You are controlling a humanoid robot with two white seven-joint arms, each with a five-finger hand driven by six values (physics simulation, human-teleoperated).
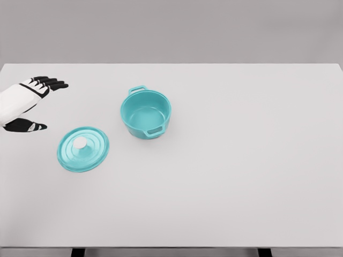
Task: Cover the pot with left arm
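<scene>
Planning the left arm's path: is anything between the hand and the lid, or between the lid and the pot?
Nothing visible. The left hand is open, up-left of the lid; only bare table separates lid from the uncovered pot.

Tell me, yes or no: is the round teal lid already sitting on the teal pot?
No: the round teal lid lies flat on the white table, apart from the open teal pot.

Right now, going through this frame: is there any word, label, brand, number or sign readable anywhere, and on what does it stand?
None: no text can be read in the head view.
Pot: plain teal, no marking.
Lid: plain teal with a white knob, no marking.
Left hand: white and black, no lettering.
Table: bare white, no sign or number.
</scene>
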